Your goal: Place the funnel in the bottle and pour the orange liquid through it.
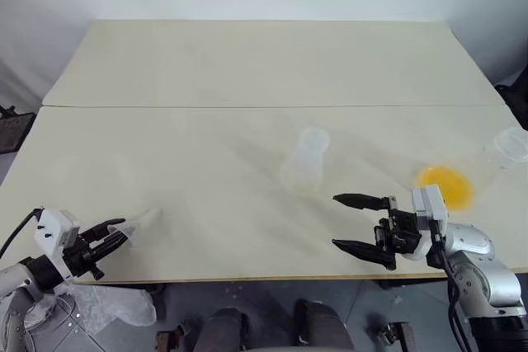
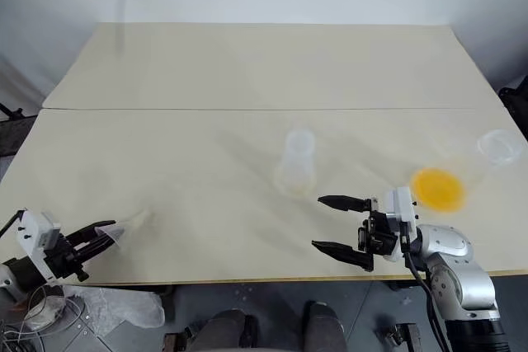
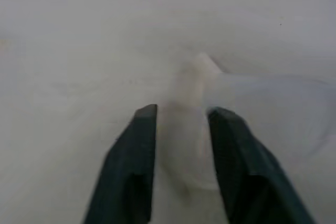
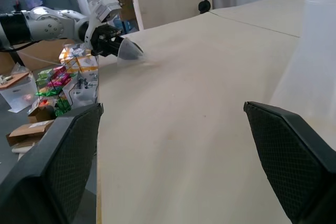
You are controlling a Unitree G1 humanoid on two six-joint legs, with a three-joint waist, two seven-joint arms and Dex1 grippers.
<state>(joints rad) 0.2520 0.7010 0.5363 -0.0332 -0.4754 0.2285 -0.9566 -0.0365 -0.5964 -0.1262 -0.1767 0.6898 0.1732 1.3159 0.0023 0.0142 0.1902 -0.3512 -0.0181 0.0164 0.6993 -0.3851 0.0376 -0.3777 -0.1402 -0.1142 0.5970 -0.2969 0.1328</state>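
Observation:
The funnel (image 1: 139, 222) lies on its side near the table's front left corner, stem pointing away from my left gripper (image 1: 120, 233). That gripper is closing on the rim of the funnel's wide mouth, which sits between the two black fingers (image 3: 142, 129). The bottle (image 1: 305, 162) stands upright and empty at mid-table. The orange liquid (image 1: 445, 186) pools in a second clear flask (image 1: 507, 147) at the right. My right gripper (image 1: 338, 220) hangs open in front of the bottle and to its right, pointing left, with nothing between its fingers.
A seam (image 1: 264, 106) crosses the pale table from side to side. The front edge (image 1: 247, 279) runs just below both grippers. Boxes and coloured packets (image 4: 58, 80) sit on the floor past the table's left end.

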